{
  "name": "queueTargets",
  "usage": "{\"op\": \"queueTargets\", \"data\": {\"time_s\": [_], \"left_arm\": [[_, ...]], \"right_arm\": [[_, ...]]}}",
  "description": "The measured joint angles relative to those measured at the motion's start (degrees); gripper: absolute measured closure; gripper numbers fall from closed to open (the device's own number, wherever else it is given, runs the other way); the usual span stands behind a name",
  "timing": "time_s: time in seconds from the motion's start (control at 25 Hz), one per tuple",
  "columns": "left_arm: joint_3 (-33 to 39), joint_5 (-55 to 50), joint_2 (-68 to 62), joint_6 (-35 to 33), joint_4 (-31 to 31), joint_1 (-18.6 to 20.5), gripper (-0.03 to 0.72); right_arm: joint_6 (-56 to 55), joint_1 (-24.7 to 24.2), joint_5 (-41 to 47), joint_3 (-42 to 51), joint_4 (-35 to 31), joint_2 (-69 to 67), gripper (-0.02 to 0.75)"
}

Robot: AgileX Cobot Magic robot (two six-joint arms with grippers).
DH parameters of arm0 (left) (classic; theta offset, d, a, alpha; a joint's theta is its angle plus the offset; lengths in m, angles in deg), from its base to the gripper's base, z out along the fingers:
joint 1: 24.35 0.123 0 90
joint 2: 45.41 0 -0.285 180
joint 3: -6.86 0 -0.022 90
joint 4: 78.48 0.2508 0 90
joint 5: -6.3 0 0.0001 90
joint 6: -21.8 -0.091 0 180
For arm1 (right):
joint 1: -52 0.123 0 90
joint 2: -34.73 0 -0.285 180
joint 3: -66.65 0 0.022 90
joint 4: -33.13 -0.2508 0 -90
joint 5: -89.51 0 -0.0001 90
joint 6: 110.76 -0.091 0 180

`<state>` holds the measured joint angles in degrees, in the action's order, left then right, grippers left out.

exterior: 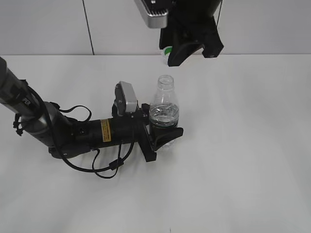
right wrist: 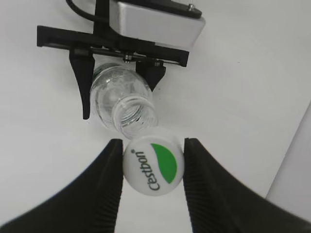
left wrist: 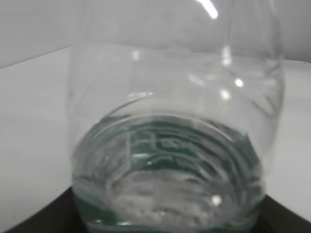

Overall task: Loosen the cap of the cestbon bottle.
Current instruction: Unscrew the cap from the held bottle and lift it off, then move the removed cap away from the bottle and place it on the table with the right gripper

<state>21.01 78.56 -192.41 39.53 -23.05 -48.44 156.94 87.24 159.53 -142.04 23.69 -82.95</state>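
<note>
**Exterior view: cap off, bottle held upright on the table**

Exterior view takes in one white table (exterior: 243,170) with two black arms over it. The left arm lies low along the tabletop from the left edge, and its left gripper (exterior: 163,133) is clamped around the lower body of the cestbon bottle (exterior: 164,104), one finger on each side. The bottle stands upright near the middle of the table, its threaded neck open at the top. It is the only bottle in sight and it holds clear water in its lower part, the upper part being empty; the left wrist view, pressed close against the clear wall, shows the water line and a dark green band low down.

The right arm hangs from the top edge of the exterior view, well above and behind the bottle. Its right gripper (right wrist: 151,167) is closed on the cap (right wrist: 153,164), the two ribbed fingers (right wrist: 104,189) pressing it from either side. There is one cap: round, white, with a green leaf mark and the printed word Cestbon on its top. In the right wrist view it sits apart from the open bottle neck, which appears just beyond it. In the exterior view only a sliver of white and green shows beside the raised gripper.
</note>
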Motion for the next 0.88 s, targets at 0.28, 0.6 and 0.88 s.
{"op": "queueTargets", "data": {"time_s": [0.28, 0.6, 0.88], "left_arm": [[0.0, 0.0, 0.0, 0.0, 0.0, 0.1, 0.287], [0.0, 0.0, 0.0, 0.0, 0.1, 0.1, 0.287], [0.0, 0.0, 0.0, 0.0, 0.0, 0.1, 0.287]], "right_arm": [[-30.3, 0.1, 0.0, 0.1, -1.6, 2.6, 0.444], [-56.8, -1.1, 0.0, 0.1, -1.5, 3.3, 0.444], [-70.3, -8.2, 0.0, 0.1, -0.4, 5.1, 0.444]]}}
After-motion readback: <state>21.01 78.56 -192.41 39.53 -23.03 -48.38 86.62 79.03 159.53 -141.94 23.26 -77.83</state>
